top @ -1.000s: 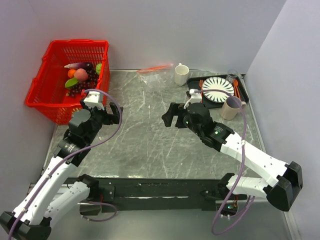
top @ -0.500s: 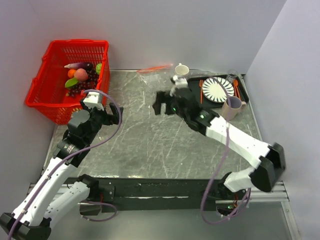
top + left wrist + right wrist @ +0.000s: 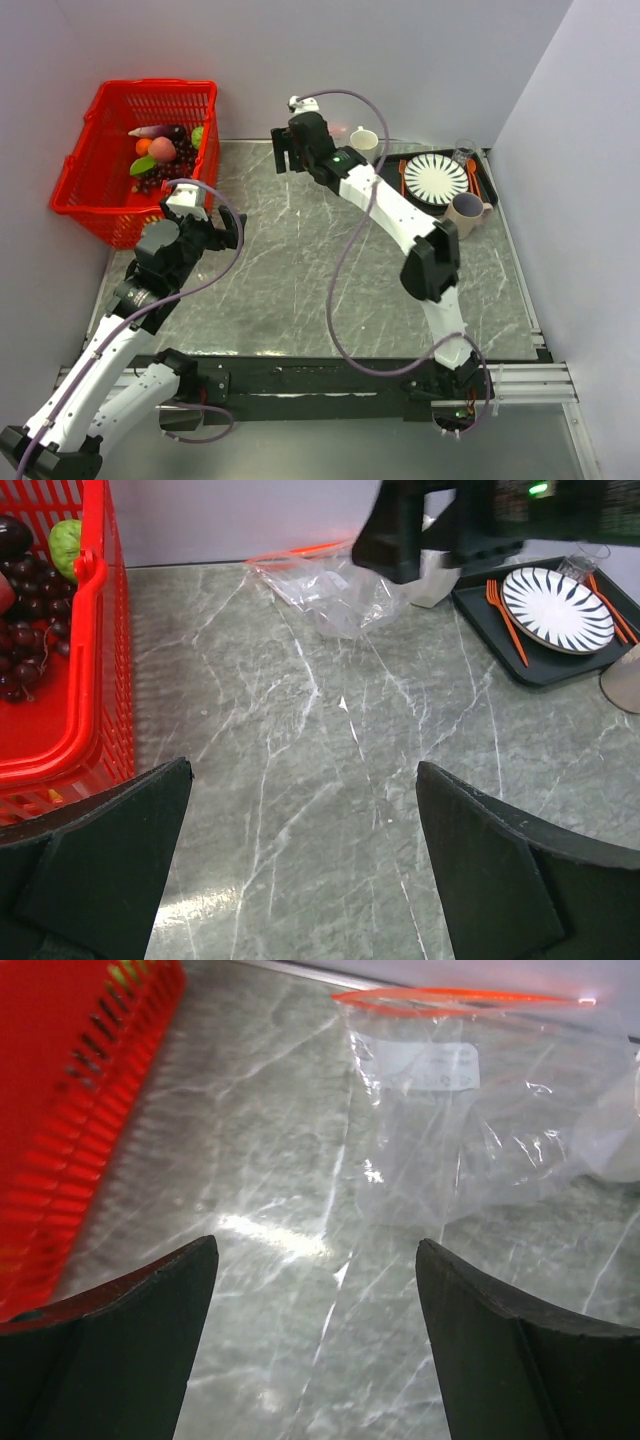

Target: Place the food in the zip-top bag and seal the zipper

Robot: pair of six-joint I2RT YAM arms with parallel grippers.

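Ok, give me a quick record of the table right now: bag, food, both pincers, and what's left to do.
bag: clear, looks empty, lying at the far edge of the table
zipper: along the bag's far side; sealed or not, cannot tell
food: fruit piled in the red basket, far left
left pincer: open, empty, beside the basket
right pincer: open, empty, above the table just short of the bag
left to do: nothing bagged yet

Left arm (image 3: 120, 320) folded at near left; left gripper (image 3: 222, 230) levelled toward the far right, jaws wide apart, empty. Right arm (image 3: 400, 215) stretched far and left; right gripper (image 3: 315, 1300) tilted down, jaws spread, empty.
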